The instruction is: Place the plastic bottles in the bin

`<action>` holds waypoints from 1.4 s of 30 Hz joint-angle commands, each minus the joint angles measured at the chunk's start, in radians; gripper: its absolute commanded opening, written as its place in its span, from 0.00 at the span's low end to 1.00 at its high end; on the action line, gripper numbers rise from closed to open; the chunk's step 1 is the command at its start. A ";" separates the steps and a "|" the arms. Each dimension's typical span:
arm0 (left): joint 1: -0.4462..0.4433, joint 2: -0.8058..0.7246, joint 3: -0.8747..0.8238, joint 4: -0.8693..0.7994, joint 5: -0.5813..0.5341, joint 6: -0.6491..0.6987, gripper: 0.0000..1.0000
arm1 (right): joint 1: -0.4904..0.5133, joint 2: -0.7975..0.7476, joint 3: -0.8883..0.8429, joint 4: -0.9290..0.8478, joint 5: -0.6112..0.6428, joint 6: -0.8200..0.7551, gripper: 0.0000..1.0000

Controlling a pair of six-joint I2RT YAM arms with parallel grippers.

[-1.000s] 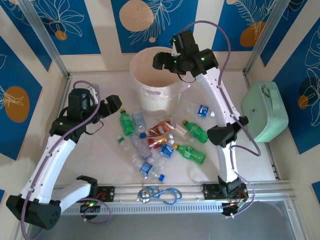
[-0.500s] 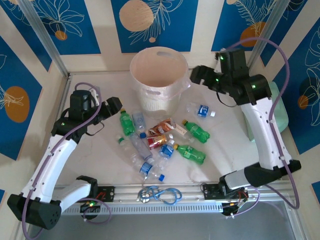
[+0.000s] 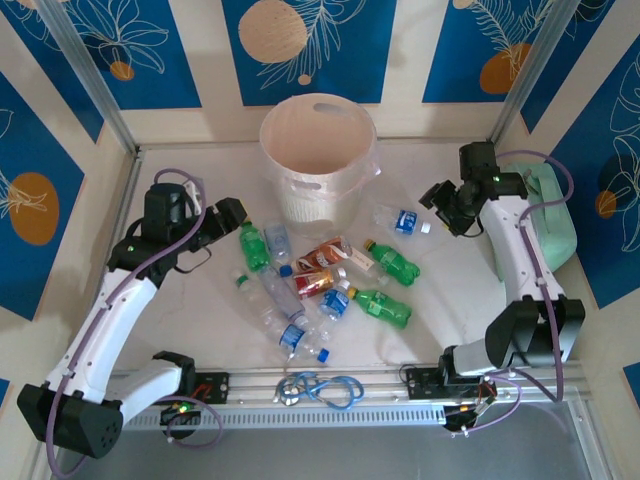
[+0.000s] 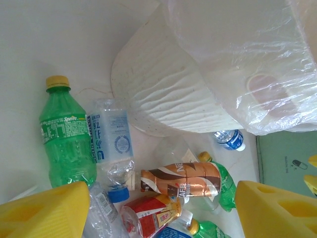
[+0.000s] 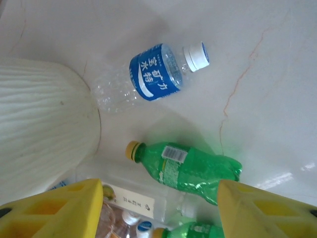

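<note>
The white bin (image 3: pixel 310 196) stands at the back centre. Several plastic bottles lie in a loose heap in front of it: green ones (image 3: pixel 252 246) (image 3: pixel 392 260), a brown-labelled one (image 3: pixel 325 255) and a red one (image 3: pixel 318 282). A clear blue-labelled bottle (image 3: pixel 405 221) lies apart on the right. My left gripper (image 3: pixel 228 212) is open just left of the heap, up beside the Sprite bottle (image 4: pixel 67 139). My right gripper (image 3: pixel 440 208) is open to the right of the blue-labelled bottle (image 5: pixel 148 77), over bare table. Neither holds anything.
A mint-green case (image 3: pixel 530 225) sits against the right wall, close behind the right arm. A clear liner bag (image 4: pixel 237 59) drapes over the bin's rim. A blue cable loop (image 3: pixel 320 388) lies on the front rail. Walls enclose the table on three sides.
The right arm swung away from above the bin, out to the right and down towards the table by the blue-labelled bottle, and its jaws narrowed. The left gripper barely moved.
</note>
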 commanded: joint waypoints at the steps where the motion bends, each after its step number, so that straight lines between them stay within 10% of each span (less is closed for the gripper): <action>1: 0.013 -0.002 -0.019 0.042 0.043 -0.019 0.76 | -0.002 0.054 0.030 0.047 0.015 0.119 0.60; 42: 0.013 0.015 -0.025 0.040 0.137 0.022 0.74 | 0.006 0.539 0.154 0.087 0.072 0.393 0.80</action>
